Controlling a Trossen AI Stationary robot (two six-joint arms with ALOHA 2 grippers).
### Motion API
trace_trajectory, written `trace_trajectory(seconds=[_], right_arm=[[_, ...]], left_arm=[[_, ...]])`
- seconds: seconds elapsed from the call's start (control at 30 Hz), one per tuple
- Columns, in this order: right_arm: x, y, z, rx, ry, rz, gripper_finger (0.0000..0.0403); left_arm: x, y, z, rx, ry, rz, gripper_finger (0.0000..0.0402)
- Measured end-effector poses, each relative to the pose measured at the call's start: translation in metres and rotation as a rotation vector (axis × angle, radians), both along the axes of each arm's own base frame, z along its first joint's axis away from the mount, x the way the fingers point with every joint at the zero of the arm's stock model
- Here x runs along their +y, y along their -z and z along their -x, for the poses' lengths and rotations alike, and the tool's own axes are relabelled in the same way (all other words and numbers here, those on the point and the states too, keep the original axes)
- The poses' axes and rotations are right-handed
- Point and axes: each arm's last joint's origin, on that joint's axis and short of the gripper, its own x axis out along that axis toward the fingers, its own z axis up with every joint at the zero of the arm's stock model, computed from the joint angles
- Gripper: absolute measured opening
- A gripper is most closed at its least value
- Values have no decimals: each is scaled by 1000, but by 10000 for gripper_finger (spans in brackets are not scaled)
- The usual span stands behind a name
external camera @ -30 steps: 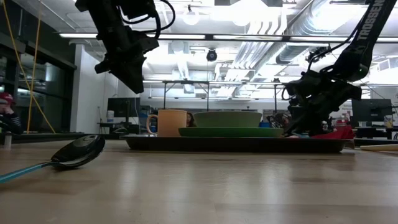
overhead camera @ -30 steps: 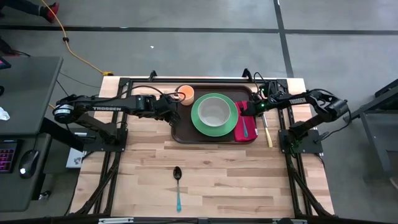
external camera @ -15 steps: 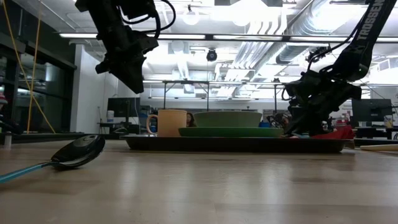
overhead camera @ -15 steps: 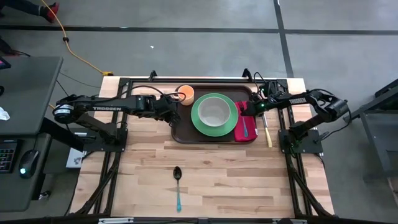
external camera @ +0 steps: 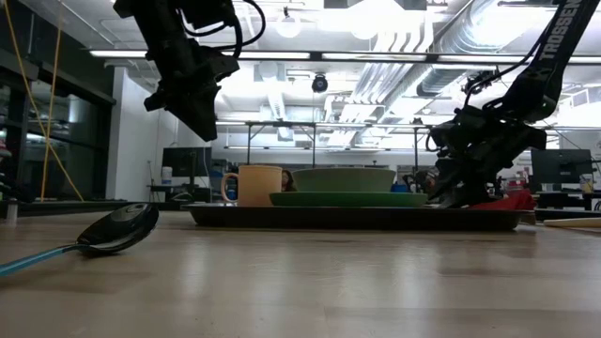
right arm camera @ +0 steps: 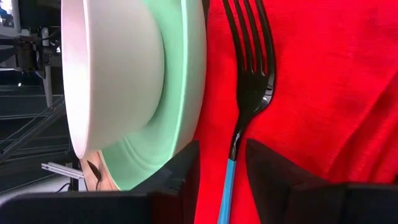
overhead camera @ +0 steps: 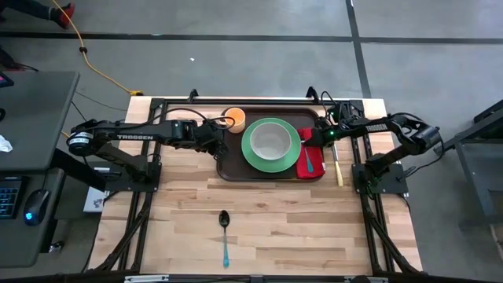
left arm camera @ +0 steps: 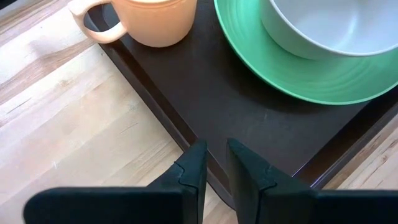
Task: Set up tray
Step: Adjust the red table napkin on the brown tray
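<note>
While both arms reach inward from opposite sides of the table, the scene reads as follows.

Tray: the dark brown tray [overhead camera: 233, 167] lies flat at the far middle of the wooden table [overhead camera: 267, 228], long side across, between the two arms.

On the tray: an orange mug [overhead camera: 234, 118] at the far left corner; a green plate [overhead camera: 271, 145] in the middle with a white bowl [overhead camera: 270, 141] on it; a red napkin [overhead camera: 312, 163] at the right end, just beside the plate, with a black-headed, blue-handled fork [overhead camera: 310, 161] lying on it.

Left arm: stretched level from the left edge toward the tray, wrist raised well above the table in the low view.

Left gripper [overhead camera: 219, 146]: hangs over the tray's left rim, near the mug; its fingers [left arm camera: 193, 171] stand a narrow gap apart with nothing between them.

Right arm: bent in from the right edge, wrist tipped down low over the tray's right end.

Right gripper [overhead camera: 313, 139]: sits just above the napkin; its fingers [right arm camera: 180, 171] stand apart on either side of the fork's handle, not pinching it.

Beside the tray: a knife [overhead camera: 337, 167] with a pale handle lies on the wood just right of the tray.

Near edge: a black spoon [overhead camera: 225, 236] with a blue handle lies alone, well apart from the tray.
</note>
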Motion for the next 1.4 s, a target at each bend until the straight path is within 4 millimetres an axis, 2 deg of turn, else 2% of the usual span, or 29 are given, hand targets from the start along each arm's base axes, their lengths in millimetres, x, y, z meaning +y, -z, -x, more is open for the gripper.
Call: trace_trajectory(seconds=[0.3,0.53,1.07,1.4], right_arm=[[0,-1,0,-12,-5,-1,95],[3,-11,2,-25,-3,33,81],[12,-50,7,-126,-21,189,78],[28,-67,-4,-177,-145,331,78]], left_arm=[[0,0,0,5,14,-6,92],[0,0,0,6,17,-5,92],[0,0,0,7,29,0,92],[0,0,0,7,28,0,92]])
